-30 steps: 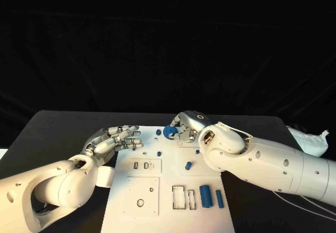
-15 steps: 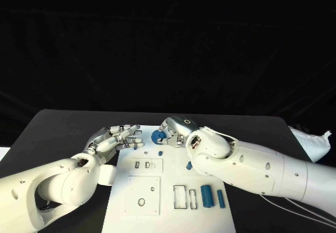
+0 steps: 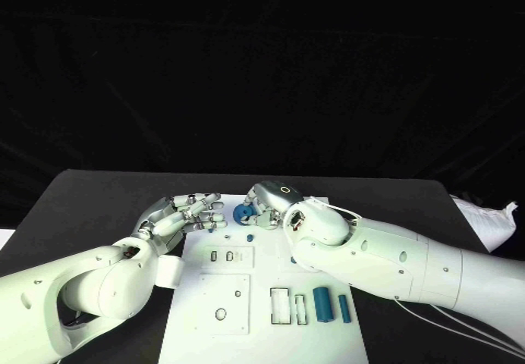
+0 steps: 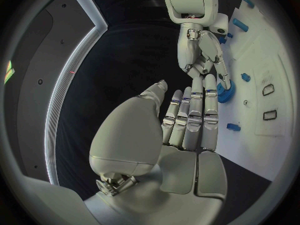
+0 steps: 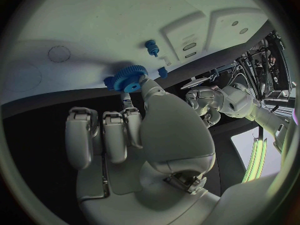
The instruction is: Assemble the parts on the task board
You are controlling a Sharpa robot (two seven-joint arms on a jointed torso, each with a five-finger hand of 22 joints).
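Black cloth hangs behind a black worktop (image 3: 88, 197), with the white task board (image 3: 257, 315) lying in the middle of it. Furthest left, the left hand (image 3: 178, 217) hovers over the board's far left corner with its fingers (image 4: 195, 107) straight, close together and part open on nothing; their tips reach almost to the blue gear (image 3: 242, 212). Just beside it, the right hand (image 3: 271, 203) comes in from the other side at the board's far edge and pinches that toothed gear between thumb and fingers (image 5: 130, 116), the rest of its fingers curled under. In the right wrist view the gear sits at the fingertips just off the board's face, but I cannot tell whether it touches the board. A small blue peg (image 3: 249, 237) stands on the board just nearer than the gear. Nearer still, two small slots (image 3: 221, 258) sit left of centre. Further right along the near part are rectangular cutouts (image 3: 289, 307), then a thick blue cylinder (image 3: 322, 303) and a thinner blue bar (image 3: 344, 309) lying side by side. Off the worktop's right edge lies a crumpled white bag (image 3: 485, 221).
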